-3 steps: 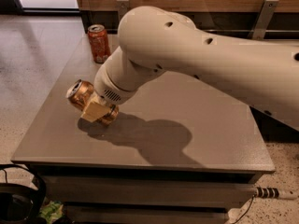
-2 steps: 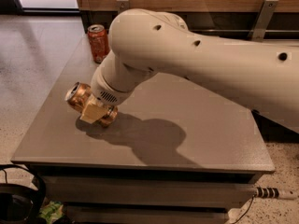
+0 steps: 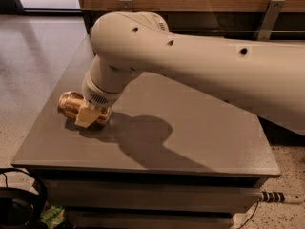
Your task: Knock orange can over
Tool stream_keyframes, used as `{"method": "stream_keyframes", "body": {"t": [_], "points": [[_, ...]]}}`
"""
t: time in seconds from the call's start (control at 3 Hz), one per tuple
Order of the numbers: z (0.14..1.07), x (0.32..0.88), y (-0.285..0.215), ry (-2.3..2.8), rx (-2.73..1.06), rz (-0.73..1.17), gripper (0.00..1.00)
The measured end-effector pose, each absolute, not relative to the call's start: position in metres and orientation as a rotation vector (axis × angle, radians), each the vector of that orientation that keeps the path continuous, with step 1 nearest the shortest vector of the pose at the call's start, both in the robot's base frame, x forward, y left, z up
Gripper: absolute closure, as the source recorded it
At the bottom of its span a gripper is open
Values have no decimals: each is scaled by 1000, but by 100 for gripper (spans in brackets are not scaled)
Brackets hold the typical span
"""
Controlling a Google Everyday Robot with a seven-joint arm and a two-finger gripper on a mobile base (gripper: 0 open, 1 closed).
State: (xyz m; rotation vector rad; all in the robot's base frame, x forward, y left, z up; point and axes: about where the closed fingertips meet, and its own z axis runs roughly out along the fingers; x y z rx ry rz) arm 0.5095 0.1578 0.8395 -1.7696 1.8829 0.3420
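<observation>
Only one camera view here, so: the orange can point(image 3: 70, 104) is down on its side on the grey desk point(image 3: 200, 128). It pokes out from under the pincer point(image 3: 90, 114) toward the left of the picture, with its coppery end facing away from the pincer. The rest of its body is tucked behind and beneath the pincer's pale tan tip, so the two look to be touching.

The pincer sits low, right at the desk surface, hanging off the fat white arm point(image 3: 190, 66) that comes in from the right side. Honestly can't tell if the pincer is spread apart or clamped on the can, since the wrist and the can hide too much. A dark shadow spreads over the desk just right of the pincer.
</observation>
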Motion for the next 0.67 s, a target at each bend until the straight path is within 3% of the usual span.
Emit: {"method": "stream_keyframes", "body": {"t": [0.67], "points": [[832,512,165,1887,-1795,336,100]]}}
